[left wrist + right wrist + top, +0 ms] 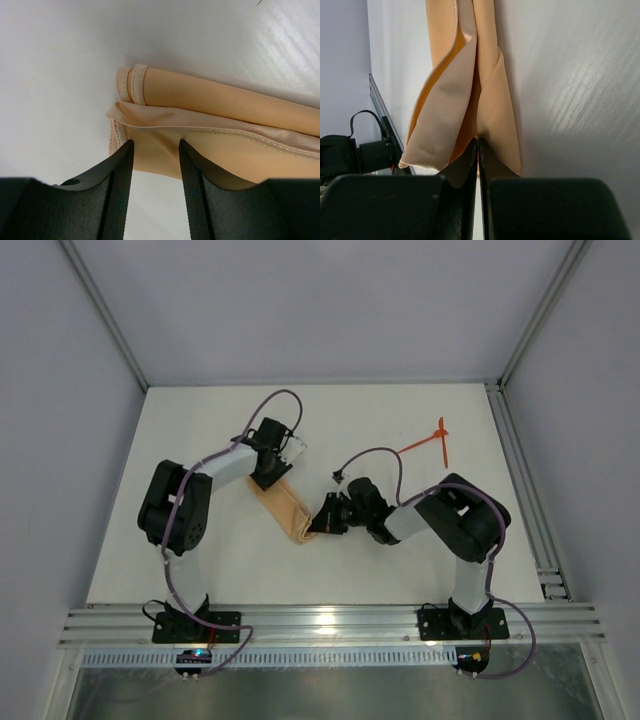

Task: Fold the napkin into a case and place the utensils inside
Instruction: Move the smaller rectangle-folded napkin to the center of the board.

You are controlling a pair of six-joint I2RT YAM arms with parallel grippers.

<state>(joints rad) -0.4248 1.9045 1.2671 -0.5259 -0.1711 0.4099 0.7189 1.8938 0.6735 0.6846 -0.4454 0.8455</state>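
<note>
The peach-orange napkin (285,508) lies folded into a narrow strip, running diagonally between my two grippers. My left gripper (272,476) stands open at the strip's upper-left end. In the left wrist view the left gripper (156,147) has its fingertips (125,150) resting on the edge of the napkin (225,107), with a wide gap between them. My right gripper (318,524) is shut on the lower-right end. In the right wrist view the right gripper (479,141) pinches an end of the napkin (487,75), whose layers hang loosely apart. Two orange-red utensils (420,444) lie crossed at the far right.
An aluminium rail (525,490) runs along the table's right edge and another rail (330,620) along the front by the arm bases. Grey walls enclose the white table (200,420) on three sides. A purple cable (375,452) loops above the right wrist.
</note>
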